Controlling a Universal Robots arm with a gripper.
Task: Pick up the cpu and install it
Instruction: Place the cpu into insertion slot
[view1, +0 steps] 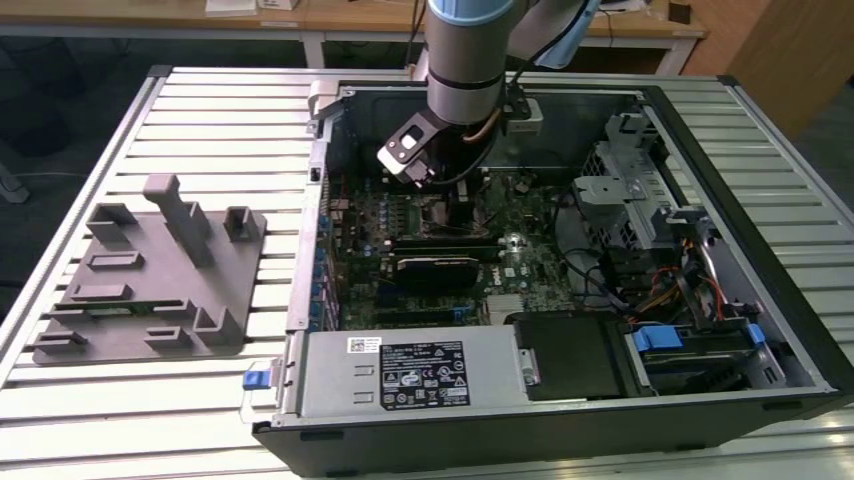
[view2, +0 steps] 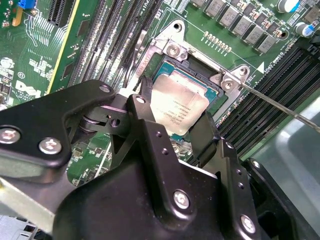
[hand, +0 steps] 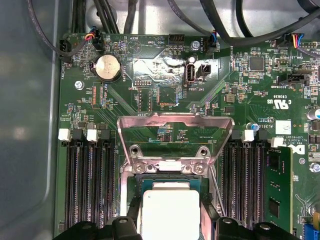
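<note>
The cpu (view2: 179, 104), a flat square chip with a silvery top, lies low in the black socket (view2: 165, 75) on the green motherboard (hand: 150, 100). My gripper (view2: 172, 115) straddles it, one black finger (view2: 144, 97) against each of two opposite edges, shut on it. In the first wrist view the cpu (hand: 170, 207) sits between the fingers of the gripper (hand: 170, 222), and the metal load plate (hand: 175, 131) stands folded open beyond it. The thin lever (view2: 280, 106) sticks out sideways. In the exterior view the gripper (view1: 424, 178) reaches down into the open computer case (view1: 747, 300).
Black memory slots (hand: 90, 185) flank the socket on both sides. A grey power supply box (view1: 407, 375) fills the case's near edge, and a drive cage (view1: 641, 200) with cables stands at the exterior view's right. A grey fixture (view1: 147, 280) lies on the slatted table.
</note>
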